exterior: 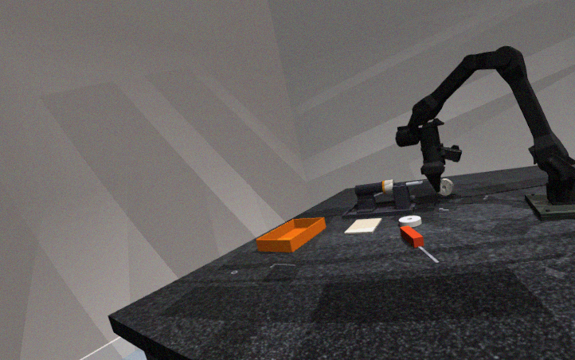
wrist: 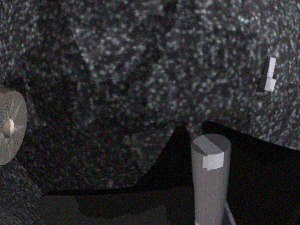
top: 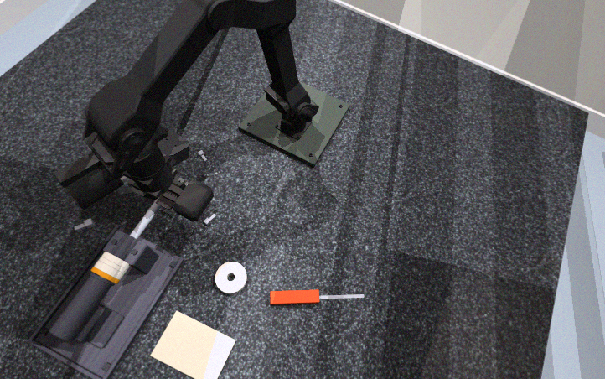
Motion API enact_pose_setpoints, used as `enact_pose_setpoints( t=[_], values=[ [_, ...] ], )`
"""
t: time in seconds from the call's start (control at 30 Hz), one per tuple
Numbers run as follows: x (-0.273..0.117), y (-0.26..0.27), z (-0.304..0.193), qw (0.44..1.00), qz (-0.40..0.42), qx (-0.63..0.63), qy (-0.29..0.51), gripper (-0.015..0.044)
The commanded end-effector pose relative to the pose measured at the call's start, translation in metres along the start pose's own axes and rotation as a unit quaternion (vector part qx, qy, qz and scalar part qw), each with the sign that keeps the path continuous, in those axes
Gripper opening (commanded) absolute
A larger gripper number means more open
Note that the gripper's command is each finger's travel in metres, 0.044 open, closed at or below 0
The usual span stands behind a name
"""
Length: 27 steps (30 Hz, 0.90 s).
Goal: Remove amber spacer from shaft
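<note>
Overshooting the pull could drop a cream spacer

The gripper clamps the shaft. The amber spacer sits between the housing block and the cream spacers. Pulling too far may free one; a slipping grip could stall the stroke.

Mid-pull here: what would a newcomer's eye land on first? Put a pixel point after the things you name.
The red-orange handle (top: pixel 294 296) (exterior: pixel 410 236) of a tool lying on the dark table. Then the amber spacer (top: pixel 105 274) (exterior: pixel 384 186), bright against the dark housing. The exterior view adds an orange tray (exterior: pixel 275 245), left of the housing.
</note>
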<state>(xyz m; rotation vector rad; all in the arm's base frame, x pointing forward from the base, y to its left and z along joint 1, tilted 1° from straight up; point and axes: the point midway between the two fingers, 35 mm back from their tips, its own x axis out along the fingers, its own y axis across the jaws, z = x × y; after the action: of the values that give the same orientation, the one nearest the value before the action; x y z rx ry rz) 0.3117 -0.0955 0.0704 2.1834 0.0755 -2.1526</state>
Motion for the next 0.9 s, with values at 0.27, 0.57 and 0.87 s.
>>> enact_pose_setpoints(
  t=[0.27, 0.57, 0.87],
  values=[
    [-0.0001, 0.0003, 0.0021, 1.000, 0.000, -0.002, -0.001, 0.0000],
    [-0.0001, 0.0003, 0.0030, 1.000, 0.000, -0.002, -0.001, 0.0000],
    [-0.0001, 0.0003, 0.0040, 1.000, 0.000, -0.002, -0.001, 0.0000]
  ],
)
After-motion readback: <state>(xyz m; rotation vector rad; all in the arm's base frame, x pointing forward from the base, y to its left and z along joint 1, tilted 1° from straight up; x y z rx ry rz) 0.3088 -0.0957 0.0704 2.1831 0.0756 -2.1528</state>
